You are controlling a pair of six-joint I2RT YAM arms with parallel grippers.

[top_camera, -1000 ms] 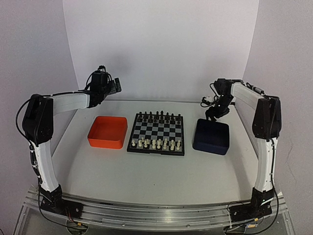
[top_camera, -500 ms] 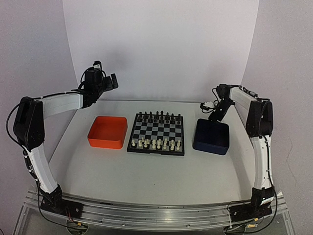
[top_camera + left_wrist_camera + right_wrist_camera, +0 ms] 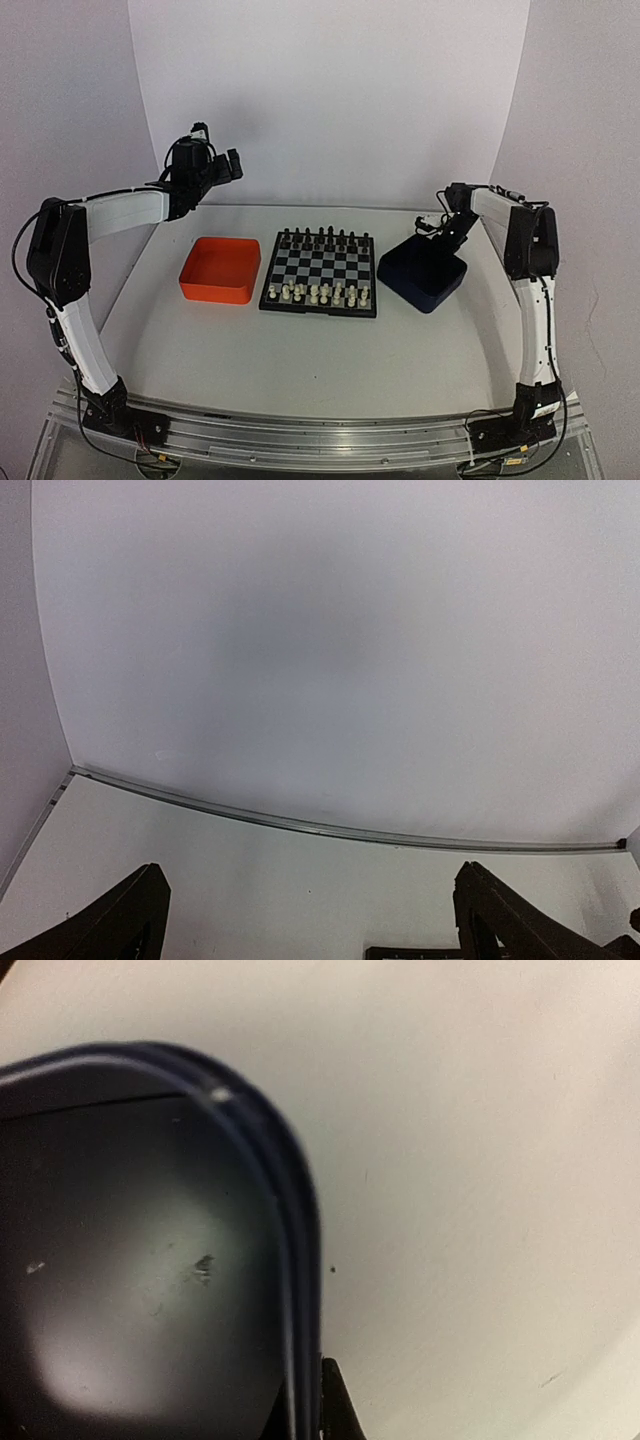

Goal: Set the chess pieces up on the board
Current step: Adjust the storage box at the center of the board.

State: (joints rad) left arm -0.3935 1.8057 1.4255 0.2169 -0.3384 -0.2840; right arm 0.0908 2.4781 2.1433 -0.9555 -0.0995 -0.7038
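The board (image 3: 322, 268) lies at the table's middle. Cream-white chess pieces (image 3: 318, 293) stand in its two near rows and black pieces (image 3: 325, 238) in its far rows. My right gripper (image 3: 447, 228) is shut on the far right rim of the dark blue tray (image 3: 420, 272), which sits turned at an angle with its corner near the board. In the right wrist view the tray's wall (image 3: 290, 1240) runs down between my closed fingers (image 3: 340, 1405). My left gripper (image 3: 232, 165) hangs open high at the back left, holding nothing; its wrist view shows the fingers (image 3: 510, 920) wide apart.
An orange tray (image 3: 215, 292) sits left of the board and looks empty. The blue tray's floor (image 3: 120, 1290) shows no pieces. A white backdrop wall (image 3: 320, 660) meets the table along a metal strip (image 3: 300, 825) behind everything.
My right gripper has closed on the blue tray's rim, and the tray has turned and slid left toward the board. The left arm rose a little, then held still.
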